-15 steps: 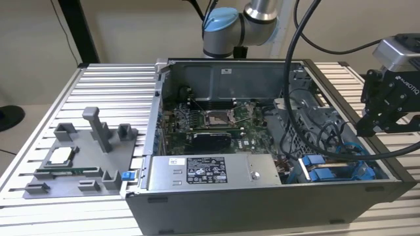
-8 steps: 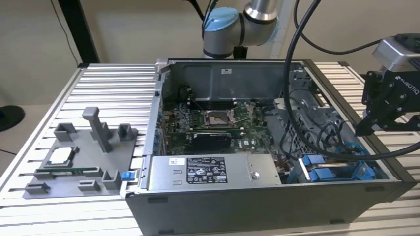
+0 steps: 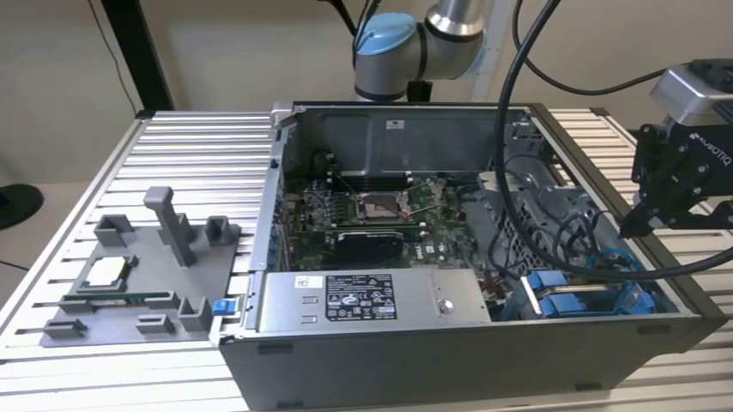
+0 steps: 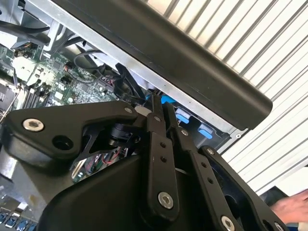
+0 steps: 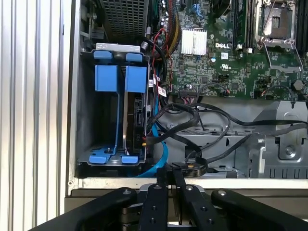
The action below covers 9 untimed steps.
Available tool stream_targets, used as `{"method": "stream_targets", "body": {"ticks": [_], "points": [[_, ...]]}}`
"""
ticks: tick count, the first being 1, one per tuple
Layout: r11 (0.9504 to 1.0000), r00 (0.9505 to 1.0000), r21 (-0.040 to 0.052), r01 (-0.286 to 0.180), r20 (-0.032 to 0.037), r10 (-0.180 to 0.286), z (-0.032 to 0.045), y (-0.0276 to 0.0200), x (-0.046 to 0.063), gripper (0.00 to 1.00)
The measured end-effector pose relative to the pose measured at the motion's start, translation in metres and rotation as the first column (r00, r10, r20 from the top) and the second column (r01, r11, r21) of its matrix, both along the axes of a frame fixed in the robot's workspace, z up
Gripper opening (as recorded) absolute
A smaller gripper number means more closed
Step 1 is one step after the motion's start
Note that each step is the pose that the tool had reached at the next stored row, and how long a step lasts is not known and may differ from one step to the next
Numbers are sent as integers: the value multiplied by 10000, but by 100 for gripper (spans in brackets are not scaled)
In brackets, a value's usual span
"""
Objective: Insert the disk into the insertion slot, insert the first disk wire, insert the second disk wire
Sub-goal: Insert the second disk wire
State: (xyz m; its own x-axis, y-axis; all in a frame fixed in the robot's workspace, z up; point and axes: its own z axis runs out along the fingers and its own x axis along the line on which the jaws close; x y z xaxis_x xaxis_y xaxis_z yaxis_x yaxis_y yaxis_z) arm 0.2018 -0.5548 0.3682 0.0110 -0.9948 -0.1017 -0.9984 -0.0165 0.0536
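Observation:
The disk (image 5: 136,115) stands edge-on inside the insertion slot (image 5: 86,110) of the grey drive cage, its bright blue carrier (image 5: 135,79) at the mouth. The cage's blue tabs (image 3: 550,287) sit at the case's front corner on the exterior view's right. My black gripper (image 3: 633,230) hangs above the case's side wall there, fingers together; it also shows in both wrist views (image 5: 168,174) (image 4: 156,103). A blue wire (image 5: 161,154) curves beside the cage. Black wires (image 5: 192,115) loop across the case floor, one ending in a black connector (image 5: 195,166) close to my fingertips.
The silver power-supply box (image 3: 343,300) lies along the case front. The motherboard (image 3: 366,215) fills the case floor. A grey fixture tray (image 3: 137,275) with upright posts stands on the slatted table at the exterior view's left. A person's hand (image 4: 293,204) shows beyond the case.

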Motion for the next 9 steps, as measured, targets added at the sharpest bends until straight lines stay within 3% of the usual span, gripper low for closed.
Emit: {"method": "stream_targets", "body": {"ticks": [9], "points": [[10000, 10000, -2, 1, 0, -1, 58, 0, -7, 0]]}}
